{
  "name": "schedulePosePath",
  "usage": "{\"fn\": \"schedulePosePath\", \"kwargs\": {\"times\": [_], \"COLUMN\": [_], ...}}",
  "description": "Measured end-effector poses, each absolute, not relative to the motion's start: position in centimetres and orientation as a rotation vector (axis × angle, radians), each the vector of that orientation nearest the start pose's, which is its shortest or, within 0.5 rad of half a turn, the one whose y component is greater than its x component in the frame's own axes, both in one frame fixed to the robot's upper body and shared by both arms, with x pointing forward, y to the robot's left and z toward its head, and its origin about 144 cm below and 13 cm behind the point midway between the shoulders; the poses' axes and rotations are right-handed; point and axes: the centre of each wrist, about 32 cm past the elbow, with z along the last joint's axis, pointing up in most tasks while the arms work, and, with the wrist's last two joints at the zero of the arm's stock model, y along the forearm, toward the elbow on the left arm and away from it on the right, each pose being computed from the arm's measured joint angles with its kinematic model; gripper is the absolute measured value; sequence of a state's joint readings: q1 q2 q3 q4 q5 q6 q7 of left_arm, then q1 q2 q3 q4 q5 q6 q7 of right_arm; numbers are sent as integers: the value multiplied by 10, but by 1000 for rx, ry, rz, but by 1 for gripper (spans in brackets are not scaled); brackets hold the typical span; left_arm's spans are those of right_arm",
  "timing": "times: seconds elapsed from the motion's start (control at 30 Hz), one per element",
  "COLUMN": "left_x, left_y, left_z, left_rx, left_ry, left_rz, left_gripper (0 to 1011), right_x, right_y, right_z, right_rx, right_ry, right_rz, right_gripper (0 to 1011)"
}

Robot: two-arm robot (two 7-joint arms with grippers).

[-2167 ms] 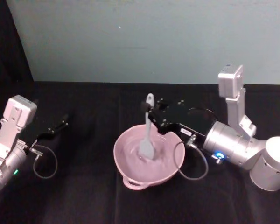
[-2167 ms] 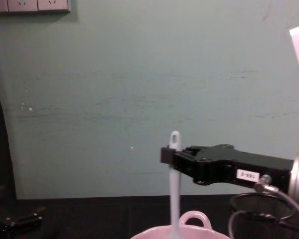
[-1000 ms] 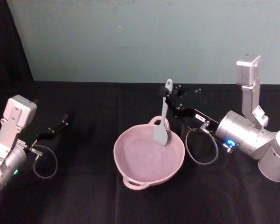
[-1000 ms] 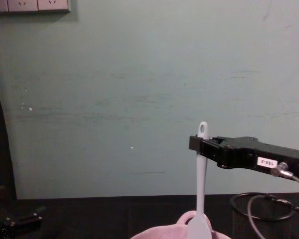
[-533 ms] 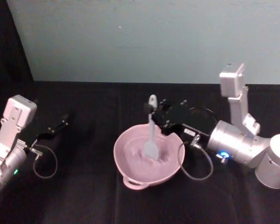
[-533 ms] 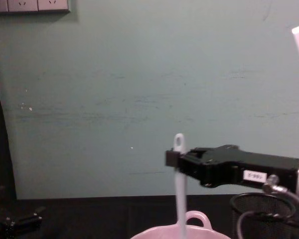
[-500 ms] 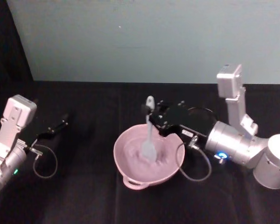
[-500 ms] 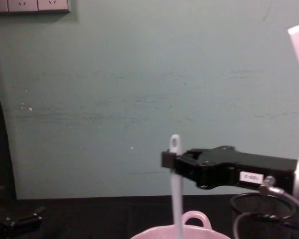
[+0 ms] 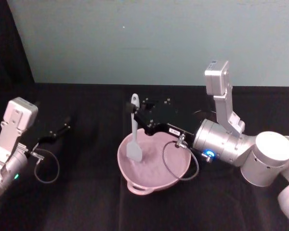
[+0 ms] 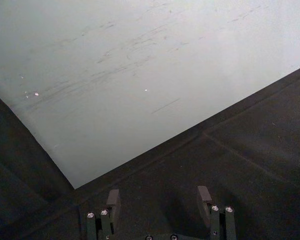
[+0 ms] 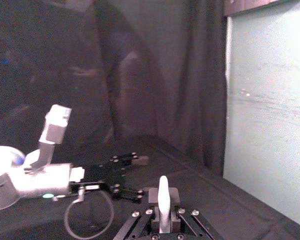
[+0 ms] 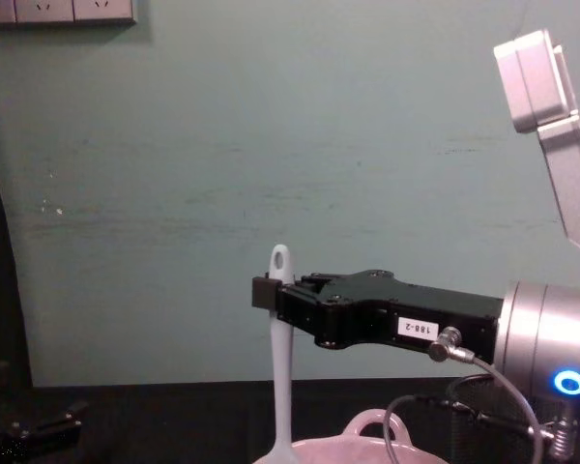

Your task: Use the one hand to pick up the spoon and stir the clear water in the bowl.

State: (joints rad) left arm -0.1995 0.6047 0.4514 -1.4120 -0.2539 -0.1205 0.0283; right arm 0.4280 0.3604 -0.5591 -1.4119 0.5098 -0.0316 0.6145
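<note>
The spoon (image 9: pixel 134 126) stands nearly upright, its broad blade down inside the bowl (image 9: pixel 153 186) on the bowl's left side and the holed end of its handle pointing up; I can't make out whether the blade touches the water. From the chest view the spoon (image 12: pixel 281 372) rises straight out of the pink rim (image 12: pixel 367 423). The right gripper (image 9: pixel 137 114) has its jaws clamped on the upper handle just under the hole, reaching in level from the right over the far edge of the bowl, and its own wrist view shows the white handle (image 11: pixel 163 199) pinched between the fingers. A grey cable loop (image 9: pixel 181 161) droops from its silver wrist across the bowl's right side, next to a blue light (image 9: pixel 210 155). The bowl sits mid-table on a black cloth (image 9: pixel 86 197) before a pale teal wall (image 12: pixel 174 193). Well off to the left, the left gripper (image 9: pixel 61 130) rests low by the cloth, fingers (image 10: pixel 113 199) spread apart and holding nothing.
</note>
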Motion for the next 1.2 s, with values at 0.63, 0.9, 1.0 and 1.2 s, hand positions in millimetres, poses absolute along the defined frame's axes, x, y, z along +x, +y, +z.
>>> {"fn": "schedulePosePath", "kwargs": {"times": [0.63,0.9,1.0,1.2], "left_x": [489,489,489,489], "left_y": [310,310,310,310], "left_z": [1140,1140,1140,1140], "left_rx": [304,305,304,304], "left_ry": [-285,-285,-285,-285], "left_rz": [1248,1248,1248,1248], "left_gripper": [1005,1005,1005,1005], "right_x": [547,533,527,517], "right_y": [-232,-237,-231,-211], "right_z": [1196,1199,1200,1200], "right_rx": [31,4,-4,1], "right_ry": [-72,-93,-100,-111], "right_rz": [-725,-720,-688,-600], "right_gripper": [114,114,114,114]}}
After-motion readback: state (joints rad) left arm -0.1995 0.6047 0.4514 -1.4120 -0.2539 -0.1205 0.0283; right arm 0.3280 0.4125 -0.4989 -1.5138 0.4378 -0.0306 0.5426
